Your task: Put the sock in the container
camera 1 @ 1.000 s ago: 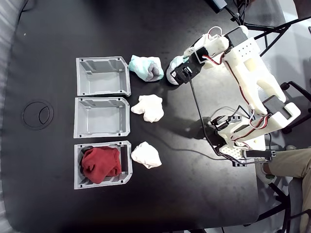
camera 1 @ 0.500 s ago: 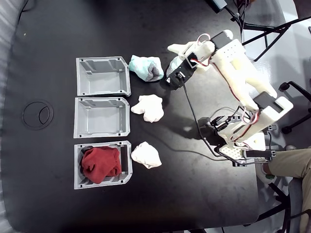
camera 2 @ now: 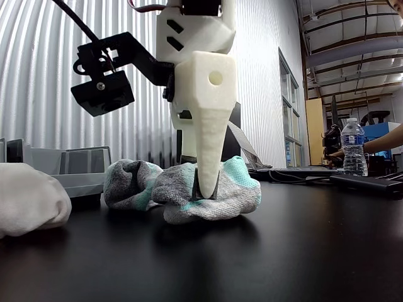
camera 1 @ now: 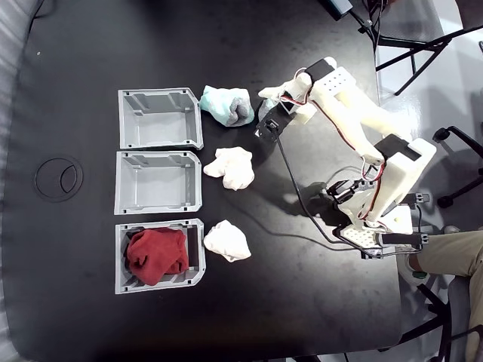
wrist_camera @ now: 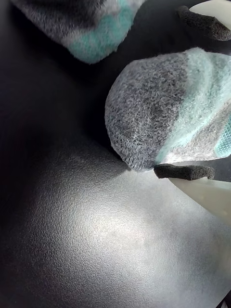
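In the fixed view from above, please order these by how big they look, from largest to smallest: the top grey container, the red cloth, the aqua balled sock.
1. The top grey container, clearly the largest.
2. The red cloth.
3. The aqua balled sock, the smallest.

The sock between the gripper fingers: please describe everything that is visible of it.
The sock is a balled, fuzzy knit bundle, pale mint with a large speckled grey end. It rests on the black table, close beside an aqua balled sock. The gripper straddles it: one foam-padded finger presses its side, and the other pad sits at its far side. It has not been lifted yet.
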You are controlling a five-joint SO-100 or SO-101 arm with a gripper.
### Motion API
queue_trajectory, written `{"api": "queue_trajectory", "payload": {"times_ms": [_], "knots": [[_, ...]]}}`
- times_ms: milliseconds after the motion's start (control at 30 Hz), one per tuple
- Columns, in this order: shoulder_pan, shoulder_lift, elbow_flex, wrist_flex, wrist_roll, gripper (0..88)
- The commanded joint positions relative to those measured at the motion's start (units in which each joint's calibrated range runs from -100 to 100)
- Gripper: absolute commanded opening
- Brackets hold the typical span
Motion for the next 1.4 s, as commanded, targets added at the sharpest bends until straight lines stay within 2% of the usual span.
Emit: {"api": "queue_trajectory", "payload": {"times_ms": [0,200,433,633,767,1000,1367], "knots": [[-0.31,-0.28,-2.72,0.25,0.22,39.3],[-0.31,-0.28,-2.72,0.16,0.22,19.9],[0.32,-1.11,-2.81,0.33,-0.12,1.8],[0.47,-1.87,-3.62,1.36,-0.23,1.4],[-1.42,-6.22,-8.04,8.87,-0.29,1.4],[-11.57,-17.17,-15.61,17.92,0.11,1.4],[-34.08,-32.82,-15.25,18.27,-0.29,1.4]]}}
